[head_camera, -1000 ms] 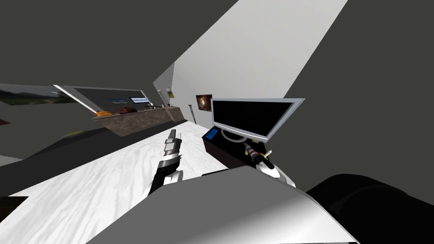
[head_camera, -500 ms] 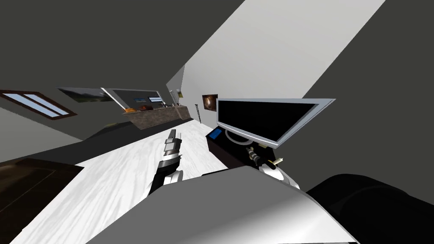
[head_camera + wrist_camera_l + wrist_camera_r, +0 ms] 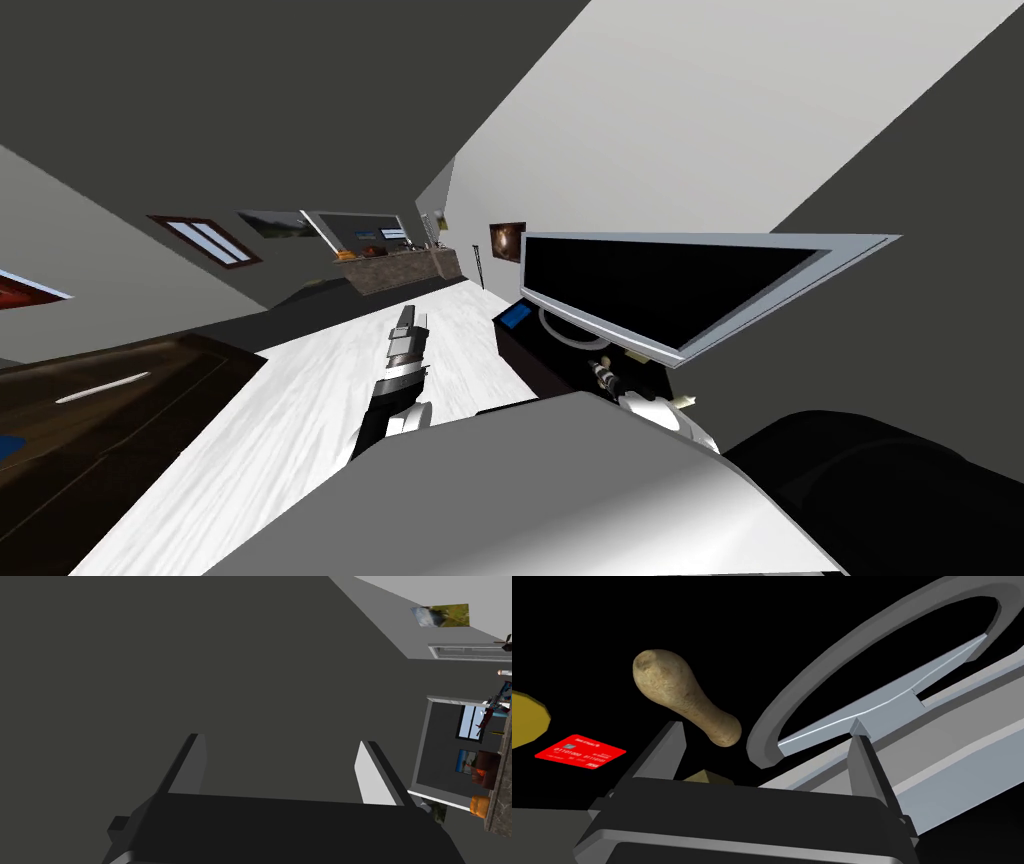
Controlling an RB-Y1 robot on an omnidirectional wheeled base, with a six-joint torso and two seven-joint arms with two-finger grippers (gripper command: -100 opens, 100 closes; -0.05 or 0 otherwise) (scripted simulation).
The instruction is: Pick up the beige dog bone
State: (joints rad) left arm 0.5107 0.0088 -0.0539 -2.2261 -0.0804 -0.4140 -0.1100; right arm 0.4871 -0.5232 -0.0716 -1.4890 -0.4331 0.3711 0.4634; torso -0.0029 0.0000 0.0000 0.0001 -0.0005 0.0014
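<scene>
We list the beige dog bone (image 3: 684,703) on the dark desk (image 3: 525,355), at 11 o'clock from our right gripper (image 3: 765,732) and just beside the monitor's grey ring stand (image 3: 792,693). Right jaws: wide, empty. Red card (image 3: 579,752): 9 o'clock. Left gripper (image 3: 277,743): jaws wide, empty.

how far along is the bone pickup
Done: the right gripper is at the dark cabinet under the monitor, facing the beige bone. In hand: nothing; its fingers are open, the bone just beyond one fingertip, untouched. Left: centre on it, close, lift.
</scene>
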